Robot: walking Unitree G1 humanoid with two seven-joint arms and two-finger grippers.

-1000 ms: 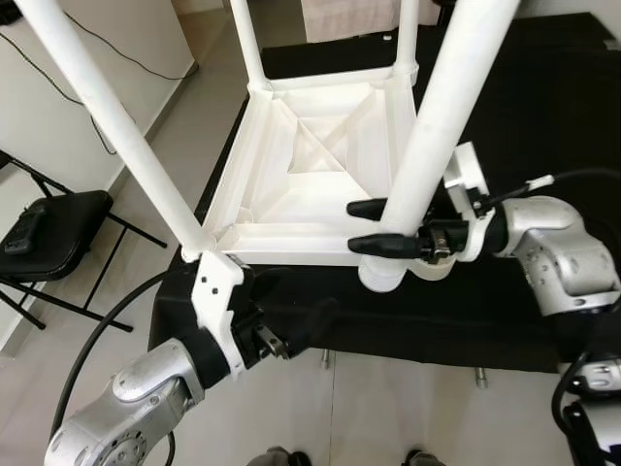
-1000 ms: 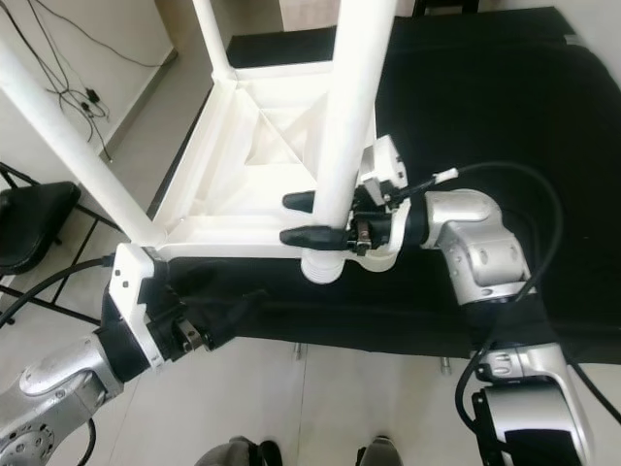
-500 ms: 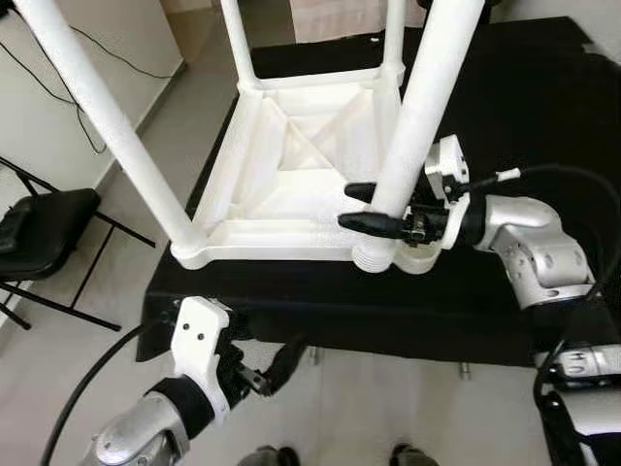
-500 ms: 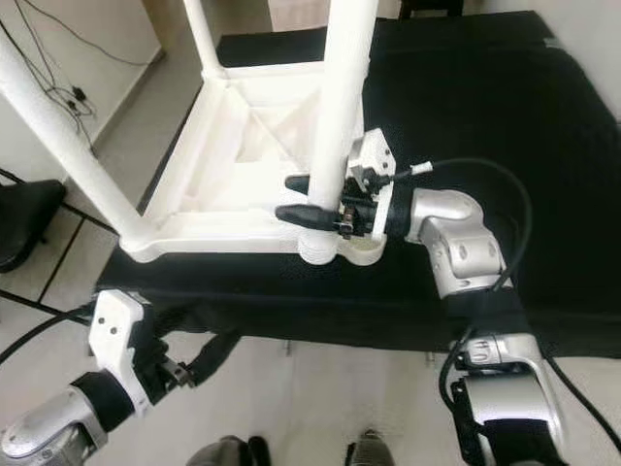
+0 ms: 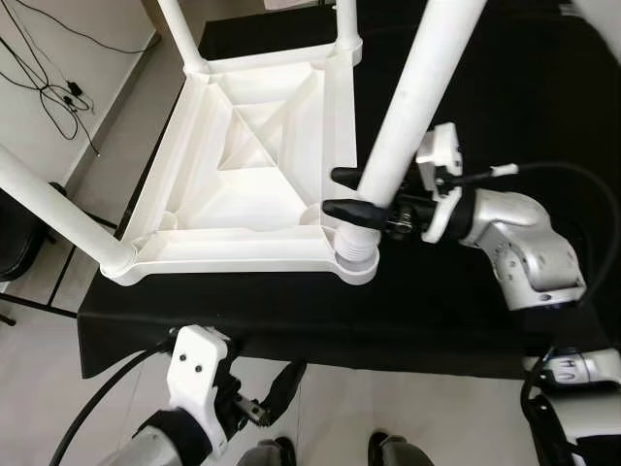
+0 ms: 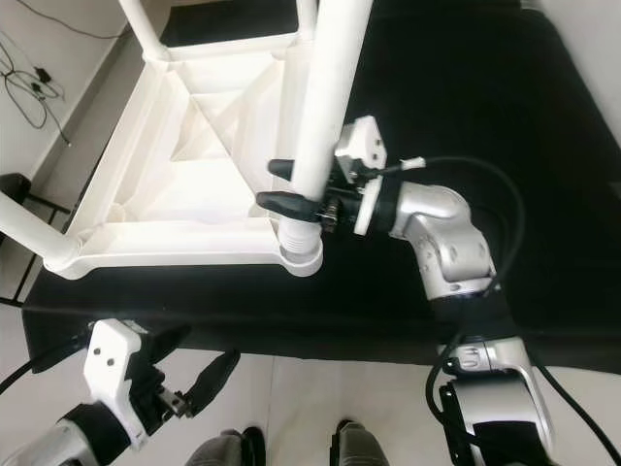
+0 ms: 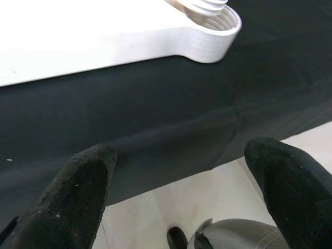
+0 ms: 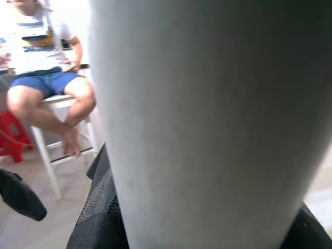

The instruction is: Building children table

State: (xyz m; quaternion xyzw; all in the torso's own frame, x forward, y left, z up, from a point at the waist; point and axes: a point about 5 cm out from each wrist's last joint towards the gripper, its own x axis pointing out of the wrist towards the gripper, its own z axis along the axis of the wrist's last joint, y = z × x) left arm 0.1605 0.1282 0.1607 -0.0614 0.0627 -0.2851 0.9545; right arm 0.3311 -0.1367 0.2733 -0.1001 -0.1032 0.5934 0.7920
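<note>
The white leg (image 5: 412, 107) is pinched by the right gripper (image 5: 342, 192), probably for threading into the upturned tabletop's (image 5: 243, 175) corner socket (image 5: 356, 254); the left gripper (image 6: 209, 379) is held spread, idle.

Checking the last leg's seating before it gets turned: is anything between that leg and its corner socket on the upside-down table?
Nothing visible. The right gripper holds the leg, whose threaded end is at the mouth of the corner socket of the tabletop.

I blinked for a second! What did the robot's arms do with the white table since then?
The left tool let go of the near-left corner and dropped below the black cloth's edge, fingers open. The right tool stayed clamped on the table leg at the mouth of its corner socket. The upside-down white table stayed put.
</note>
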